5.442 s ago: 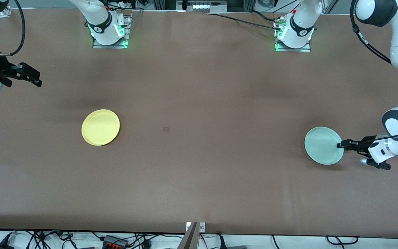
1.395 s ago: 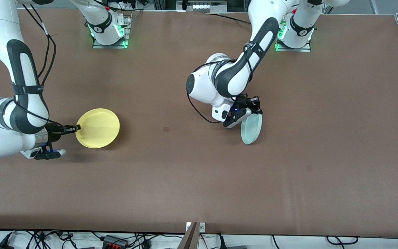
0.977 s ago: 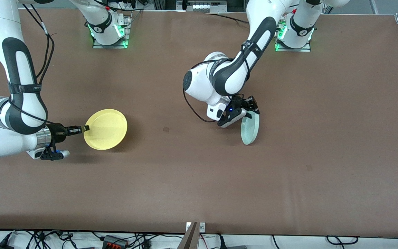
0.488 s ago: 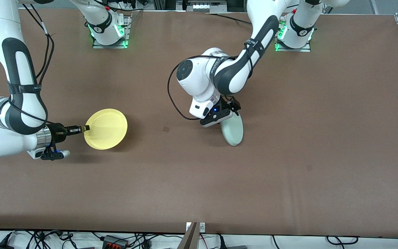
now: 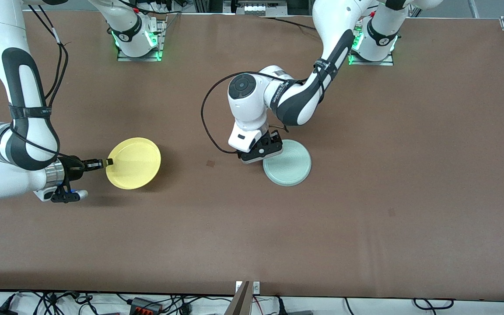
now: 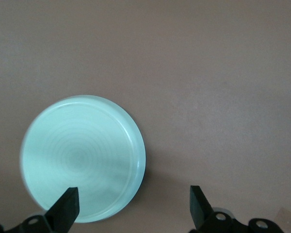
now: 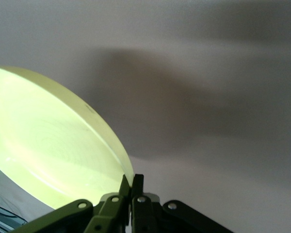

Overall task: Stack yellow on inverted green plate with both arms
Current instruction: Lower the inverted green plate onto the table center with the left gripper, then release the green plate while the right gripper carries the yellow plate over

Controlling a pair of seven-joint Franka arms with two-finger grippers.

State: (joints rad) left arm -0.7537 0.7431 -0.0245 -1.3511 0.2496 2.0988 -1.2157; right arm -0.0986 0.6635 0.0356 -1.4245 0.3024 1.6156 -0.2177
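The pale mint-green plate lies upside down on the table near its middle, ringed underside up. It also shows in the left wrist view. My left gripper is open well above the plate's edge toward the right arm's end; one fingertip is over the plate, the other over bare table. My right gripper is shut on the rim of the yellow plate and holds it well off the table toward the right arm's end. In the right wrist view the fingers pinch the yellow plate's rim.
The brown table stretches wide around both plates. A small dark mark lies between the plates. The arm bases stand along the table's edge farthest from the camera.
The left arm turned the green plate from on edge to flat, upside down on the table, and opened its fingers off it. The right arm holds still with the yellow plate.
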